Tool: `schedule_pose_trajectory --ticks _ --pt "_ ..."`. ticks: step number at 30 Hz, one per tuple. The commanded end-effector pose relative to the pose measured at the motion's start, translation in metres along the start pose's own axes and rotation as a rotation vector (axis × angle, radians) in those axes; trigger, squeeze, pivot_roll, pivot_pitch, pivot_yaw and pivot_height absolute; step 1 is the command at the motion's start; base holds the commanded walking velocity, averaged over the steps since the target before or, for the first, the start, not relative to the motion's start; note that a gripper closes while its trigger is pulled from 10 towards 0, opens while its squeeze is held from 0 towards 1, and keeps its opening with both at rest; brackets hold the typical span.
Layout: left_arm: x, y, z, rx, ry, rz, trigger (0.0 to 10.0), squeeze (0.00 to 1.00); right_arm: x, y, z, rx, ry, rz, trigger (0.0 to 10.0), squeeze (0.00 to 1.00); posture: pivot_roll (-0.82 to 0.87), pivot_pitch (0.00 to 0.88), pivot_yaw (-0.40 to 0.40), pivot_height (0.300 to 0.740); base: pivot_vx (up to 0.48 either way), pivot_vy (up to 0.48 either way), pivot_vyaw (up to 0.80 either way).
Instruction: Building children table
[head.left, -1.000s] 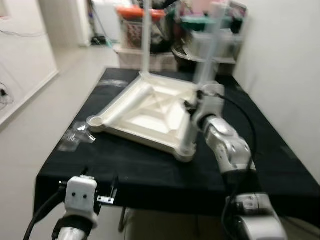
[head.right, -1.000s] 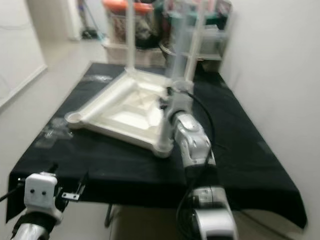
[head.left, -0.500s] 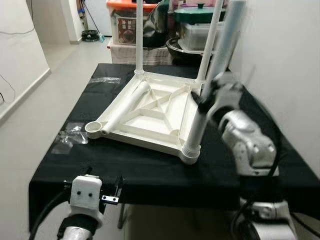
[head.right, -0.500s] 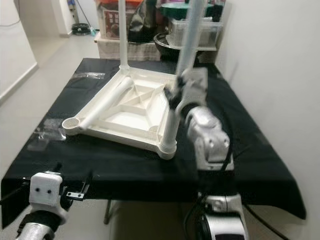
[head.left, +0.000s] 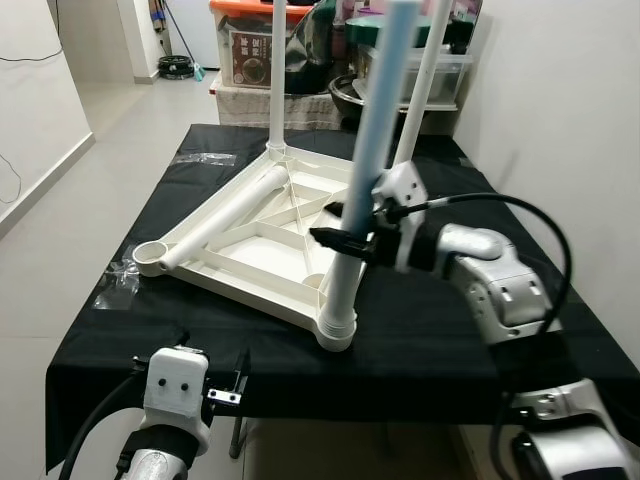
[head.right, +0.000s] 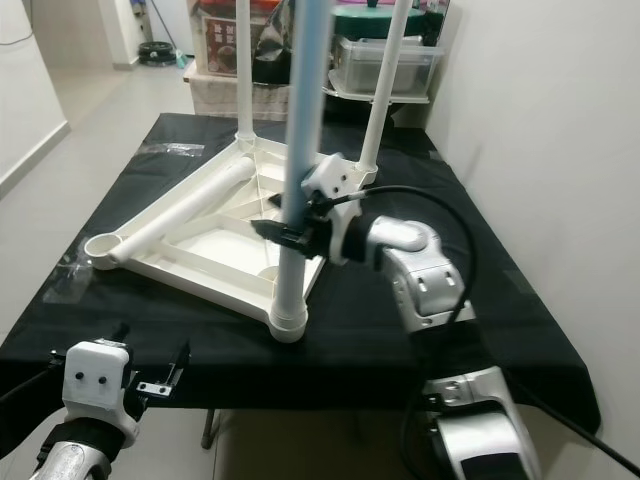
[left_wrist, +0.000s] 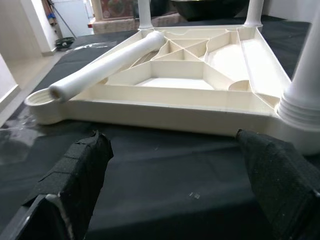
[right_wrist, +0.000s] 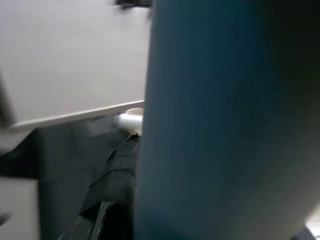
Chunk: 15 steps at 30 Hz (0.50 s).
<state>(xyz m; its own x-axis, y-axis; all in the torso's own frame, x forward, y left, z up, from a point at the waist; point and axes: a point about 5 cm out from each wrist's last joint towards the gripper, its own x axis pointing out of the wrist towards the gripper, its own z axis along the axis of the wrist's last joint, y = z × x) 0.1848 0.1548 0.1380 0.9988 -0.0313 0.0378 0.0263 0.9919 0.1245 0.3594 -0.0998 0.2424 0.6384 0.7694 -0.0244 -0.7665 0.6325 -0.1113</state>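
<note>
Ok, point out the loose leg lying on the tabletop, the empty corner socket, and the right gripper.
loose leg (head.left: 222, 216), left eye view, middle of its shaft.
corner socket (head.left: 151, 257), left eye view, its rim.
right gripper (head.left: 340, 240), left eye view, between its fingertips.

Surface (head.left: 420, 330): covered by a black cloth that hangs over its near edge. Right side stands close to a plain white wall (head.left: 560, 110). Floor (head.left: 110, 160): pale, glossy tiles, lit evenly. White wall with skirting (head.left: 30, 90) runs along the left. Beyond the far edge: clear storage boxes, one with an orange lid (head.left: 255, 12), and a dark bowl (head.left: 350, 95). Crumpled clear plastic (head.left: 118, 285) lies at the cloth's left edge.
</note>
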Motion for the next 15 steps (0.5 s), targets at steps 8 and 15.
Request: schedule_pose_trajectory --ticks 8,15 --pt "0.001 -0.002 -0.002 -0.008 0.011 -0.022 10.0 0.00 -0.037 -0.028 -0.043 0.274 0.087 -0.990 0.0 0.00 0.09 0.000 -0.090 0.740 0.000 0.000 0.00" --pt "0.003 0.003 -0.003 -0.002 0.012 -0.046 10.0 0.00 -0.009 0.042 0.010 0.216 -0.238 -0.358 10.0 0.57 0.08 0.000 -0.071 0.740 0.000 0.000 0.00"
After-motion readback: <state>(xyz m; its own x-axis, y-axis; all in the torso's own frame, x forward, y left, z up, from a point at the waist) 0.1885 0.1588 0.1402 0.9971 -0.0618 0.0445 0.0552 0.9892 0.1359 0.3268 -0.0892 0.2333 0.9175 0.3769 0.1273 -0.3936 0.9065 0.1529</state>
